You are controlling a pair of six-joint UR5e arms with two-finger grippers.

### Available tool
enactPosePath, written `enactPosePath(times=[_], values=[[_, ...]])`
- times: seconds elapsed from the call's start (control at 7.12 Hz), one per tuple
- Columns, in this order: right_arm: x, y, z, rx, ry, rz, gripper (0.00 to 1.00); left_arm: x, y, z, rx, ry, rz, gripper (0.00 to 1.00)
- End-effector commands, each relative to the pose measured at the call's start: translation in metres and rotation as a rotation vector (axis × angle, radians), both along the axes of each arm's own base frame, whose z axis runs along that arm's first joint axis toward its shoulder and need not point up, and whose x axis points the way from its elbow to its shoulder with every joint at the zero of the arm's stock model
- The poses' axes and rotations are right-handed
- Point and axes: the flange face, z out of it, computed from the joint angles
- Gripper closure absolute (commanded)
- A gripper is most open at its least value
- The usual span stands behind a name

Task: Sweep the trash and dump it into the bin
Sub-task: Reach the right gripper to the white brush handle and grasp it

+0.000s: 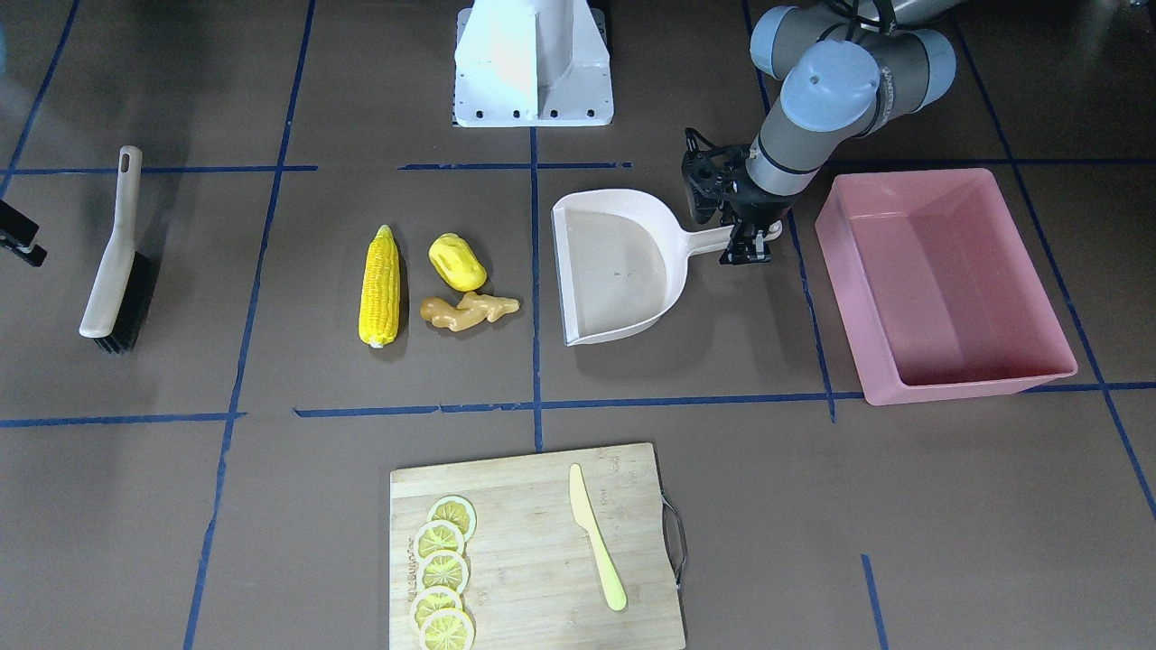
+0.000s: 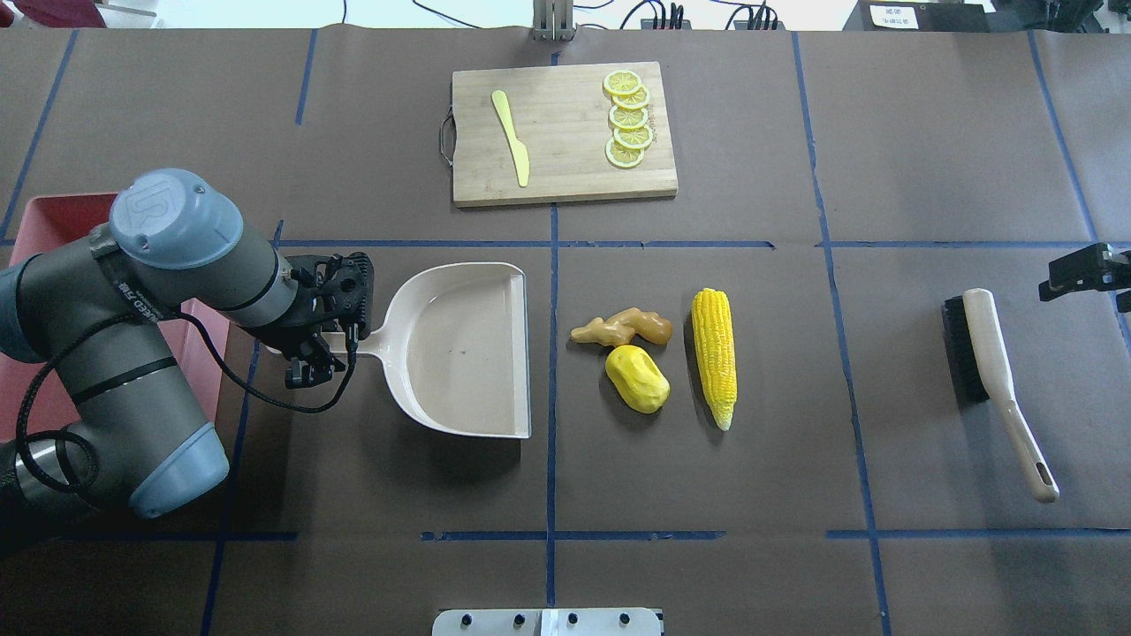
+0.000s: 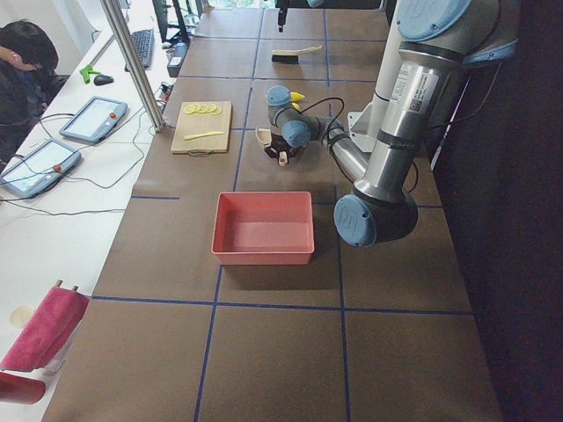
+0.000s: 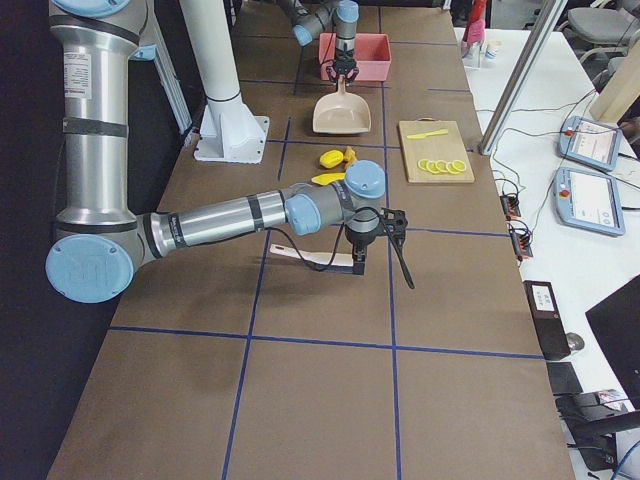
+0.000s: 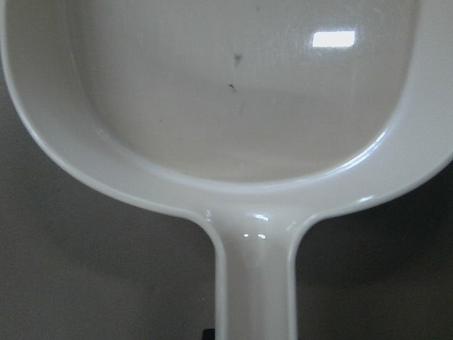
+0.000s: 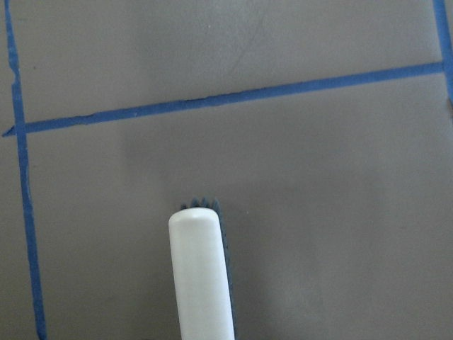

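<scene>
The trash lies mid-table: a yellow corn cob, a lumpy yellow oval piece and a tan ginger root. The beige dustpan is held just above the table beside them, its mouth towards them. My left gripper is low over the dustpan's handle, closed on it. The pink bin sits just beyond that handle. My right gripper hovers over the brush; it is open.
A wooden cutting board with lemon slices and a pale yellow knife lies on the side far from the robot. The white robot base stands on the near side. Blue tape lines cross the brown table.
</scene>
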Motion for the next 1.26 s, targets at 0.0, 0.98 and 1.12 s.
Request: enactPosePath(times=[0.0,0.98,1.12], values=[[-0.022,0.035,0.000,-0.050,0.005,-0.024,0.01,-0.002,-0.001,0.000,0.003,-0.004,-0.009,1.00],[-0.118,0.091,0.026,-0.103,0.101,-0.164,0.01,-0.005,-0.005,-0.002,0.003,-0.005,-0.016,1.00],[-0.116,0.094,0.034,-0.112,0.113,-0.166,0.01,-0.005,-0.005,-0.002,0.002,-0.006,-0.016,1.00]])
